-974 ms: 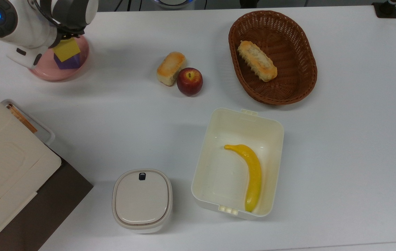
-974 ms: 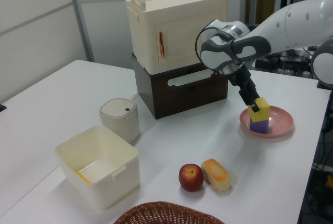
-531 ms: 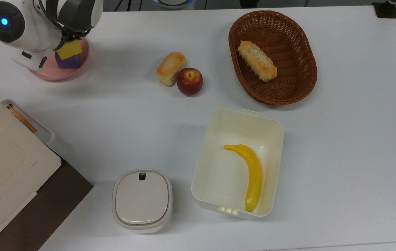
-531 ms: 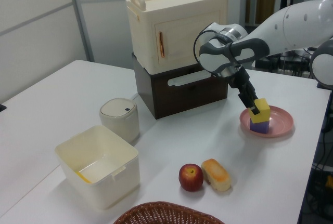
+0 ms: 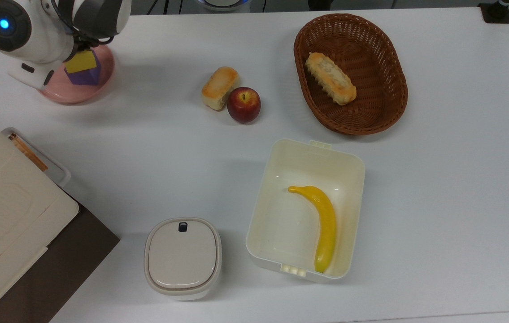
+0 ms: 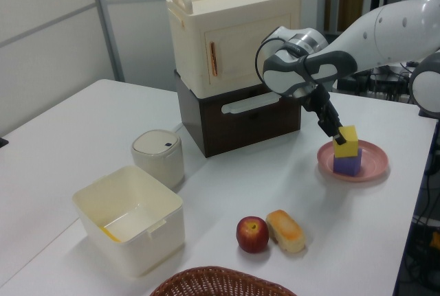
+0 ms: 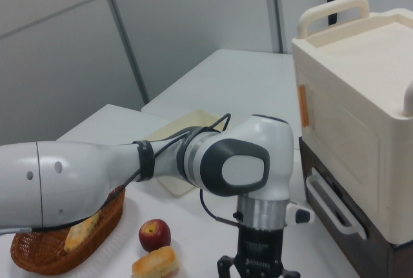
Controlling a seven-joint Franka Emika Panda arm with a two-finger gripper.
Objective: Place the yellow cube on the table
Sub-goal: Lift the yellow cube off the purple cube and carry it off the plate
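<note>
The yellow cube [image 5: 79, 61] [image 6: 347, 141] sits directly over a purple cube [image 5: 86, 75] [image 6: 347, 164] on the round pink plate [image 5: 59, 92] [image 6: 371, 155], at the top view's upper left. The two cubes touch. My gripper [image 6: 342, 137] reaches down at a slant from the left view's left, and its dark fingers [image 6: 337, 132] are shut on the yellow cube. In the top view the arm's white wrist [image 5: 30, 31] covers most of the hand. The white table [image 5: 438, 179] spreads out around the plate.
A bread roll [image 5: 219, 87] and a red apple [image 5: 244, 104] lie mid-table. A wicker basket [image 5: 386, 112] holds another roll. An open cream box [image 5: 272, 179] holds a banana [image 5: 324, 224]. A lidded white container [image 5: 182, 258] and a cream cabinet [image 6: 234, 31] stand nearby.
The gripper and the yellow cube have shifted a little toward the top view's left, and slightly right and up in the left view. The purple cube has also moved slightly.
</note>
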